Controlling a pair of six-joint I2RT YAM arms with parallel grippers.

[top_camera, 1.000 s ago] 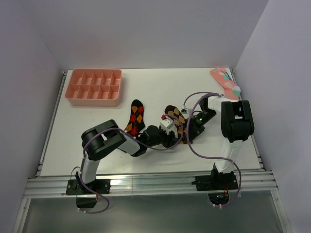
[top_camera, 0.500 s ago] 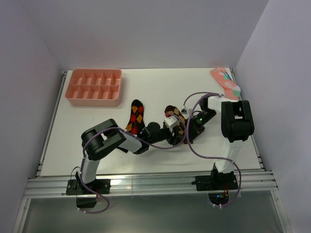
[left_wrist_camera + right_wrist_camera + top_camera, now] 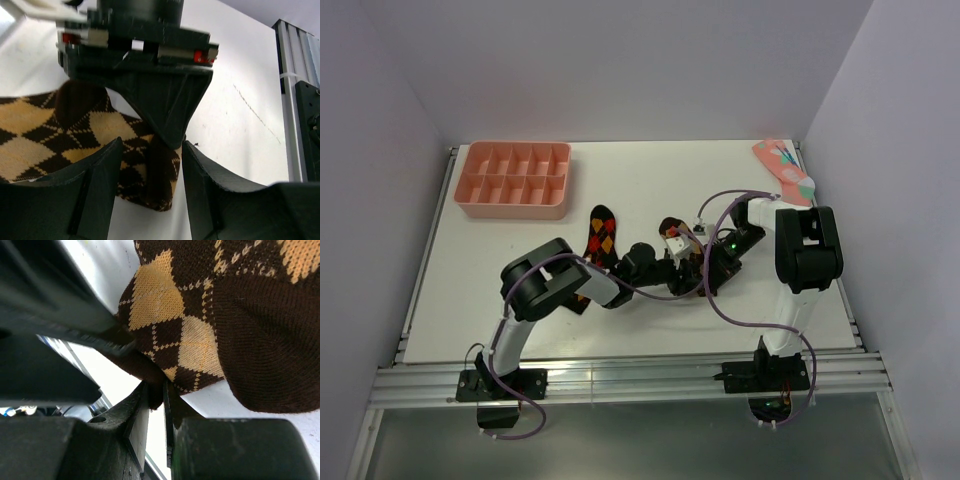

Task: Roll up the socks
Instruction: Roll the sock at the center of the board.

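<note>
Since neither sock has yet been rolled, the task is judged to be at its very start. Right of the pink divided tray (image 3: 515, 210) on the bench (image 3: 650, 170), and nearer the arms, the red-diamond sock (image 3: 603, 232) is laid flat and is touched by nothing. Further right of the tray, the left end effector (image 3: 151, 150) is held with its jaws moderately apart, astride one end of the tan-diamond sock (image 3: 75, 135), and nothing is gripped by it. That sock is spread flat on the bench: dark brown knit, tan argyle diamonds, thin stitched lines, soft and limp by the look of it. Further right again, a small fold of its edge is pinched between the narrow jaws of the right end effector (image 3: 156, 395). Rolling of both socks is left to be done.
</note>
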